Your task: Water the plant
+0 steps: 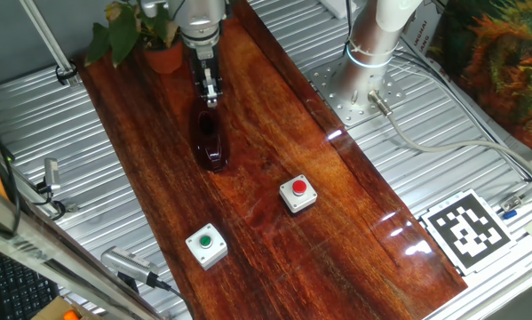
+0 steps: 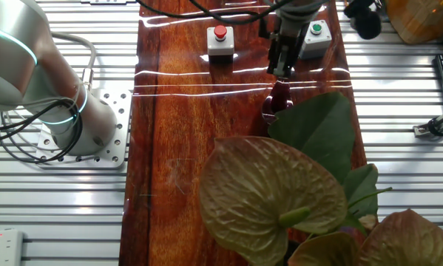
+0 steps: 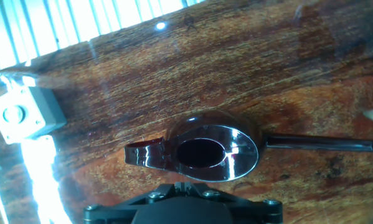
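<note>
The arm rises from a white base column ringed by a lit band, bolted at one side of the bench, and reaches across to hang its wrist over the wooden board. The wrist points straight down, with the pincer [image 1: 211, 96] beneath it, its two slim fingers vertical and drawn close together. In the other fixed view the pincer [image 2: 282, 68] shows the same narrow stance. Whether the fingertips touch cannot be told. The hand view shows only the dark underside of the pincer body along its lower edge.
</note>
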You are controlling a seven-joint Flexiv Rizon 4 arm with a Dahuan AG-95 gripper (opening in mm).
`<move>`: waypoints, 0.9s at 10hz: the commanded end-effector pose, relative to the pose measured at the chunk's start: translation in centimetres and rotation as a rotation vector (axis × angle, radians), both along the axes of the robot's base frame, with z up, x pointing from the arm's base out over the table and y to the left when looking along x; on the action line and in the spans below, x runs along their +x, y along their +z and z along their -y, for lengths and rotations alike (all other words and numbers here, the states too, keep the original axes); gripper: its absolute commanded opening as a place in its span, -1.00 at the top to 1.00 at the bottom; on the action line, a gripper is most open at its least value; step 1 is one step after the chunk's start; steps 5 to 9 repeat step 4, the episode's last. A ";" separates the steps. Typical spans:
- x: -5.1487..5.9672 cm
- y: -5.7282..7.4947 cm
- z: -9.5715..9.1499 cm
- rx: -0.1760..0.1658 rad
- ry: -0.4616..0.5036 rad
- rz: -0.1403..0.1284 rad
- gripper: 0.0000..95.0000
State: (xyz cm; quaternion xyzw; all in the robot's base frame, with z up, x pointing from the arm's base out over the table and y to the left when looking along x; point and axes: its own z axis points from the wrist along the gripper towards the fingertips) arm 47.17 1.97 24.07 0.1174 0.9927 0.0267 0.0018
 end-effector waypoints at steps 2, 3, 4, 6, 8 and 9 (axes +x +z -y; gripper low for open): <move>0.1 0.1 -0.1 0.028 0.003 -0.035 1.00; 0.1 0.1 -0.1 0.032 0.004 -0.037 1.00; 0.1 0.1 -0.1 0.033 0.008 -0.039 1.00; 0.1 0.1 -0.1 0.033 0.008 -0.039 1.00; 0.1 0.1 -0.1 0.033 0.008 -0.039 1.00; 0.1 0.1 -0.1 0.033 0.008 -0.039 1.00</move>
